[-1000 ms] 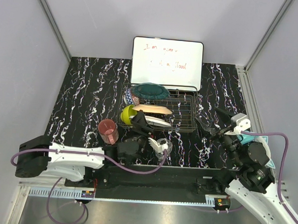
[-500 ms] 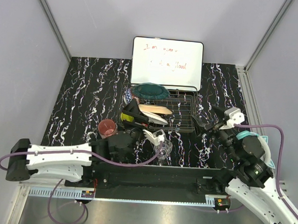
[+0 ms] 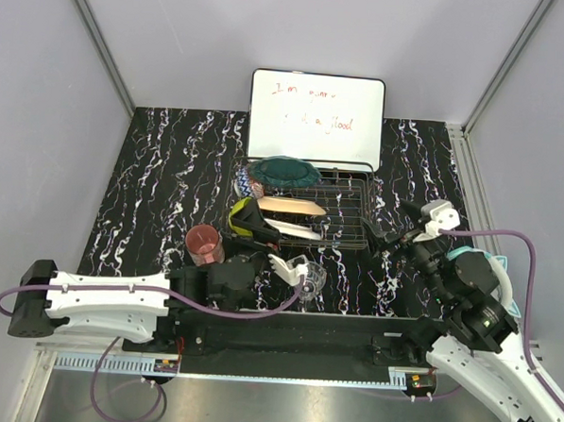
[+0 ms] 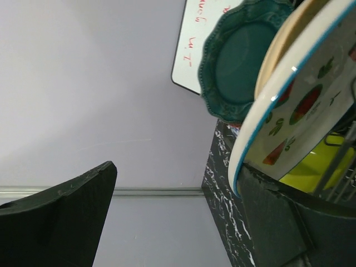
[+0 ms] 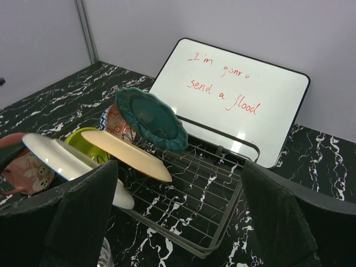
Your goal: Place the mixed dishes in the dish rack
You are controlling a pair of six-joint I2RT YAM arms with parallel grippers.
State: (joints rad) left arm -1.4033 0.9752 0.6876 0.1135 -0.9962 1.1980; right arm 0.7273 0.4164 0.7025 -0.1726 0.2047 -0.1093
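The left gripper point(image 4: 172, 222) is held with its jaws spread wide and nothing between them. One finger lies just beside the lower rim of the white plate with red slices point(image 4: 300, 105); whether the two touch cannot be told. The plate is borne by the dish rack point(image 5: 196, 196) and not by the fingers, so it is judged to be already set in place.

In the rack the plates are stood on edge and leaned one behind another, presumably so that more can be fitted in. The white plate is nearest the arms, the peach plate point(image 3: 292, 206) comes next, and the teal plate point(image 3: 284, 170) is propped at the far end. The lime-green bowl point(image 3: 236, 213) and the red patterned bowl point(image 3: 244, 181) are tucked along the left side, where the plates leave room.

The right gripper point(image 3: 395, 228) is also parted and empty. It is held off the right end of the rack and turned toward it, probably so that the left arm is given room and the load can be overlooked.

Two pieces are not yet loaded. The pink mug point(image 3: 204, 245) is standing on the black marbled table point(image 3: 170, 177) just left of the rack's near corner. The clear glass point(image 3: 312, 279) is standing in front of the rack, close to the left wrist. The right half of the rack is bare wire and is judged the likely place for both. A whiteboard point(image 3: 315, 118) is leaned behind the rack.
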